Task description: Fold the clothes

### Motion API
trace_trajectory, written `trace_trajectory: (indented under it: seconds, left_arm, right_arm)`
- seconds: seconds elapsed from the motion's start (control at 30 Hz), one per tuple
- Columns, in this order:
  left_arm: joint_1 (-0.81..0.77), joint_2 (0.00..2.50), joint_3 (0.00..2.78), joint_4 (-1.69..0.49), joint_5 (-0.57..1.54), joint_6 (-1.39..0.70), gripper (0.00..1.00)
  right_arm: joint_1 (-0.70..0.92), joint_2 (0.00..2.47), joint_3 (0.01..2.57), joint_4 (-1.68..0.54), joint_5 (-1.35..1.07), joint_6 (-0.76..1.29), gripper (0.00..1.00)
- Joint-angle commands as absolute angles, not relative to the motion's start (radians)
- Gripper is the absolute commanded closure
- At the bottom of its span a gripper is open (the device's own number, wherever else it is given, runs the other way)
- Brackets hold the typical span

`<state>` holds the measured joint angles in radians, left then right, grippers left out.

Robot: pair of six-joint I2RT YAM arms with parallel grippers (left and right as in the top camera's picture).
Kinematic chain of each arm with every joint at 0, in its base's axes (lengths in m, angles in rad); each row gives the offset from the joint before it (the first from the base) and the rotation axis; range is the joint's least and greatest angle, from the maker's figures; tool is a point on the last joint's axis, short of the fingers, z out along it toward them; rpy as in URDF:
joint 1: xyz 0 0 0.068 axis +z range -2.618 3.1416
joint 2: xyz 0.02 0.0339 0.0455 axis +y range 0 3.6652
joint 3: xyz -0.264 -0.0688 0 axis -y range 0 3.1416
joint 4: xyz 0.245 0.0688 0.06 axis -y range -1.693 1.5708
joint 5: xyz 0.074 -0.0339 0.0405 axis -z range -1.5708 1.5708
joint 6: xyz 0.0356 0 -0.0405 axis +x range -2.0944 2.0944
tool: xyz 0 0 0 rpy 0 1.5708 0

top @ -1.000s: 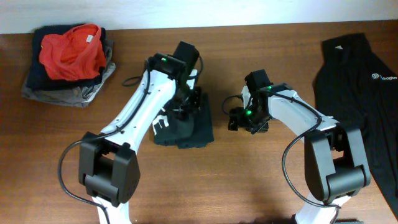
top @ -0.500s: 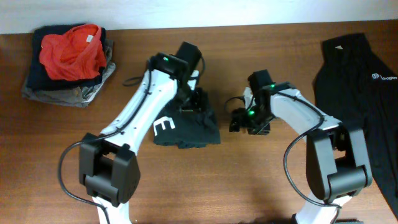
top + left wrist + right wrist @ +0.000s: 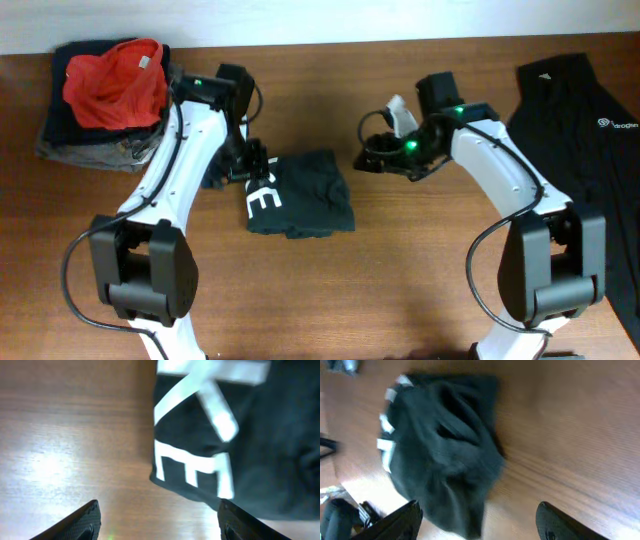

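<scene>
A folded black shirt [image 3: 300,193] with white letters lies on the table's middle; it also shows in the left wrist view [image 3: 240,435] and the right wrist view [image 3: 445,450]. My left gripper [image 3: 243,165] is open and empty, just left of the folded shirt. My right gripper [image 3: 368,153] is open and empty, to the right of it, apart from it. A second black shirt [image 3: 575,140] with a small white logo lies spread at the right edge.
A pile of clothes [image 3: 110,95] with a red garment on top sits at the back left corner. The wooden table [image 3: 400,270] shows bare wood at the front.
My left gripper let go of the folded shirt and moved left. My right gripper lifted and swung away toward the back. The shirt lies flat with its white letters showing.
</scene>
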<state>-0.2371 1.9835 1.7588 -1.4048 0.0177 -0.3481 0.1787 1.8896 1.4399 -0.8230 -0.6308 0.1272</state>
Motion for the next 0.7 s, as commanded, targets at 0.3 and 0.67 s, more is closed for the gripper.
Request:
trace_trajectory:
  seconds: [0.3, 0.67]
  left_arm:
    - [-0.246, 1.956, 1.406, -1.121, 0.064, -0.355, 0.26]
    - [-0.246, 1.956, 1.310, -1.055, 0.063, -0.355, 0.25]
  right_arm:
    - [0.332, 1.881, 1.463, -0.573, -0.530, 0.223, 0.24]
    - [0.358, 2.008, 1.463, -0.530, -0.494, 0.265, 0.28]
